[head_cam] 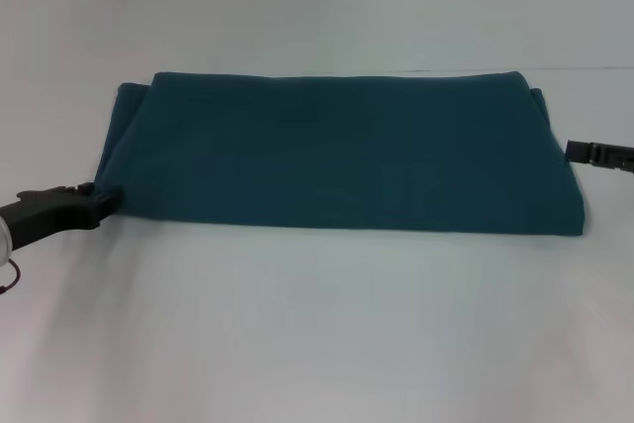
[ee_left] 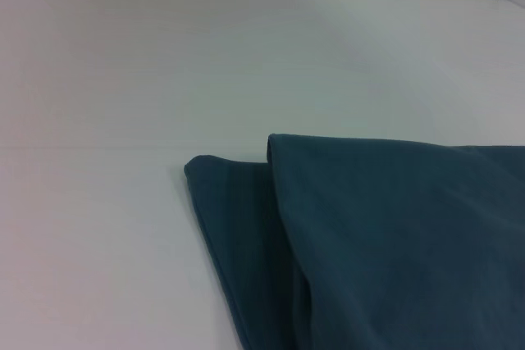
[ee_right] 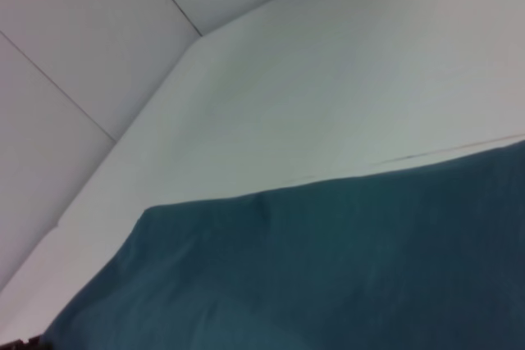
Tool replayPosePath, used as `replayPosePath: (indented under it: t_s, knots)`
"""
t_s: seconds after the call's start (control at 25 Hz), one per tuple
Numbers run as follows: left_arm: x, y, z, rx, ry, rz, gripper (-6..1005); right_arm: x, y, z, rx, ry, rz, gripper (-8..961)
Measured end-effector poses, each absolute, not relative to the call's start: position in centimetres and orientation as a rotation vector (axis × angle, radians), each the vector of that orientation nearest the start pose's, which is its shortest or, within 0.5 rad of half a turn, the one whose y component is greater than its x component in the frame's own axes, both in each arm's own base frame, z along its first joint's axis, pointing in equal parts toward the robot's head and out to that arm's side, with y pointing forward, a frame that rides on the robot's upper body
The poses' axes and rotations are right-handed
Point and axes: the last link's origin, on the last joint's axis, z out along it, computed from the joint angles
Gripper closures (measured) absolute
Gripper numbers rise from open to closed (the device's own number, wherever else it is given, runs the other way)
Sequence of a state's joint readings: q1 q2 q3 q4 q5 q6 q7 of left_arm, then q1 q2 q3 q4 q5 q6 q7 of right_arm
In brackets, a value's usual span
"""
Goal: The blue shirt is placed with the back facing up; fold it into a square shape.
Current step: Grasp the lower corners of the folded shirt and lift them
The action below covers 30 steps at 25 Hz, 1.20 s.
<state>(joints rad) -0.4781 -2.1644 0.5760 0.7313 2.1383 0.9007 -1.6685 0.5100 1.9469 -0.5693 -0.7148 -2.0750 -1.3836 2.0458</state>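
Two grippers, left gripper (head_cam: 107, 197) closing on blue shirt (head_cam: 347, 151) corner, right gripper (head_cam: 573, 152) unclear.

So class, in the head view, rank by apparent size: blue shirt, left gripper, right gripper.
1. Blue shirt, by far the largest.
2. Left gripper.
3. Right gripper, though both are cut off by the frame edges, so their order is unsure.

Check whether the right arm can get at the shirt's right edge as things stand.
Probably yes. The right gripper hovers just off the shirt, level with its right edge, with only bare table between them. The left gripper is at the opposite corner, out of the way.
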Motion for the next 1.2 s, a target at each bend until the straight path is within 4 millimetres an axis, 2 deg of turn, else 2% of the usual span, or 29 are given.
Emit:
replayPosePath:
  t_s: [0.4, 0.84, 1.2]
  knots:
    - [-34.5, 36.5, 1.9, -2.007, -1.085, -0.346, 859, 32.8, 36.1, 7.6, -2.164, 1.472, 0.495, 197]
    - [-34.5, 36.5, 2.2, -2.008, -1.077, -0.348, 985, 34.1, 36.3, 6.0, -2.095, 1.515, 0.386, 210]
    - [-34.5, 36.5, 2.3, -2.005, -1.077, -0.347, 973, 34.4, 36.7, 4.9, -2.072, 1.516, 0.363, 220]
